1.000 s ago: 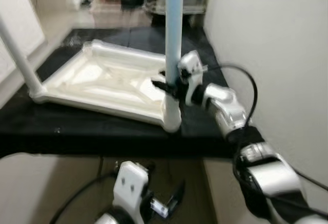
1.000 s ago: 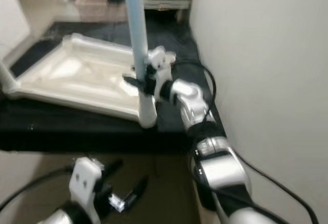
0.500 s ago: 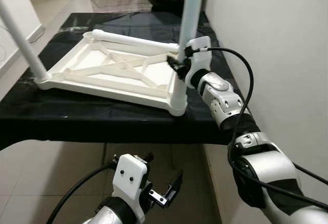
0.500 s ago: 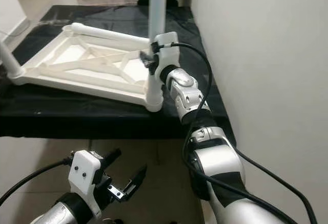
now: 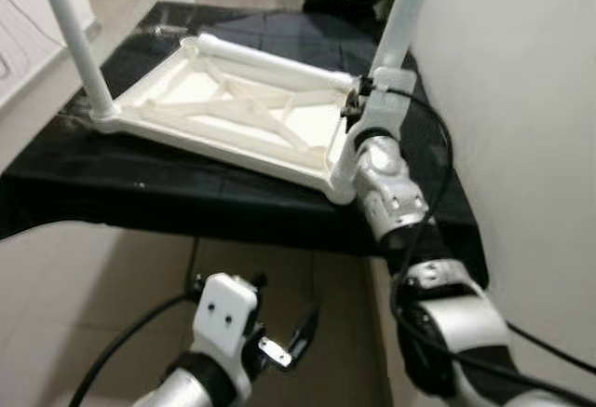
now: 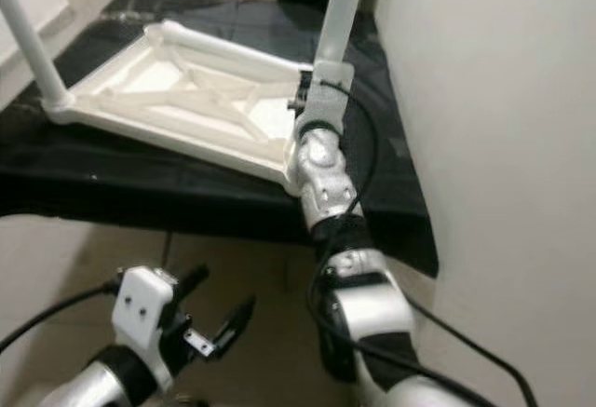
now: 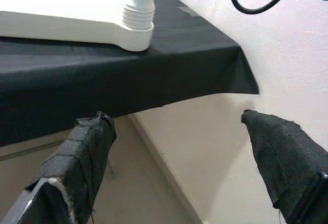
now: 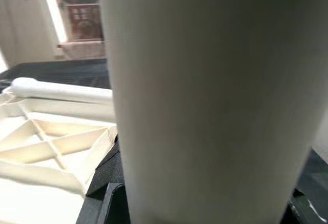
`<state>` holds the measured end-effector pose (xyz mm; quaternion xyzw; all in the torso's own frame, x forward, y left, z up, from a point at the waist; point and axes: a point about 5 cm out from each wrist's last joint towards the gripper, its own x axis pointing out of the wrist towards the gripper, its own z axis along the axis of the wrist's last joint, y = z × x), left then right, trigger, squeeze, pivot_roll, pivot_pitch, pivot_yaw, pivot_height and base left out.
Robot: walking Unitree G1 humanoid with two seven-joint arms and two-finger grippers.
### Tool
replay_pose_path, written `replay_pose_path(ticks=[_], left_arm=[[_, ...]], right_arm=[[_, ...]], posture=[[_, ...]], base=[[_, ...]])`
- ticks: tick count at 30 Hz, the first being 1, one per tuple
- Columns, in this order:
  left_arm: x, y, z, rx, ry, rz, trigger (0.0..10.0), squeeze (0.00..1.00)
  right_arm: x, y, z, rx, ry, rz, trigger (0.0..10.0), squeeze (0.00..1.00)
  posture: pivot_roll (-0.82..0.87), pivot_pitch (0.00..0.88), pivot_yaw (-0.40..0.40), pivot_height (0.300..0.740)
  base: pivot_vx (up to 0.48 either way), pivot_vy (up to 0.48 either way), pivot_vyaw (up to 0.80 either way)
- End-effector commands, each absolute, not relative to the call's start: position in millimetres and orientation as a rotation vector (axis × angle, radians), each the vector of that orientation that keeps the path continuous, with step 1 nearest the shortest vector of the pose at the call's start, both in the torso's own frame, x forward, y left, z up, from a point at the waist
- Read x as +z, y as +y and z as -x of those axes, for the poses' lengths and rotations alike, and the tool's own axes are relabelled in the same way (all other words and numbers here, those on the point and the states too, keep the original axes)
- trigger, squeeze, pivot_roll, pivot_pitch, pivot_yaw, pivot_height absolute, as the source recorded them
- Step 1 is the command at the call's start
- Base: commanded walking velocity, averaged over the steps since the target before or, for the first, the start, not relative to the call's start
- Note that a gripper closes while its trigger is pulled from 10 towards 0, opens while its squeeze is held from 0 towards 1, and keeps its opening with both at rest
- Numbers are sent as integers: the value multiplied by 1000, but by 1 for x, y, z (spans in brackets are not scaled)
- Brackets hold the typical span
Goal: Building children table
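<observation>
White plastic tabletop (image 5: pixel 233 114) lies underside up on the black cloth (image 5: pixel 140 193), so the corner sockets face up for legs. My right gripper (image 5: pixel 358 109) is closed around the near-right leg (image 5: pixel 396 25), just above its socket, presumably to seat or twist it. A near-left leg (image 5: pixel 74 39) already stands. My left gripper (image 5: pixel 289 344) hangs open below the table edge, idle.

The right claw (image 5: pixel 358 107) has tilted the leg (image 5: pixel 399 18) rightward.
</observation>
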<state>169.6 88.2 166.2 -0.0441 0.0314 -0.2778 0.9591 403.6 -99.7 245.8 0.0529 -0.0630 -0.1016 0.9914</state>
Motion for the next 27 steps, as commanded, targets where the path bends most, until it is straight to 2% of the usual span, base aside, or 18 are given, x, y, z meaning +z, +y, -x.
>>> replay_pose_path(ticks=[1,9,15,27], left_arm=[[161,88,-169,-565,93,90,10000,0],[159,88,-171,-564,91,86,10000,0],[158,87,-172,-566,87,76,10000,0],[155,86,-174,-573,86,64,10000,0]], right_arm=[[180,-109,-396,-351,160,-91,10000,0],[200,-92,-392,-653,138,-148,10000,0],[204,-74,-382,-770,150,-230,10000,0],[209,-55,-380,-739,135,-183,10000,0]], posture=[[131,212,-39,740],[135,206,-36,740],[144,202,-35,740],[135,180,-36,740]], base=[[0,0,0],[0,0,0],[0,0,0],[0,0,0]])
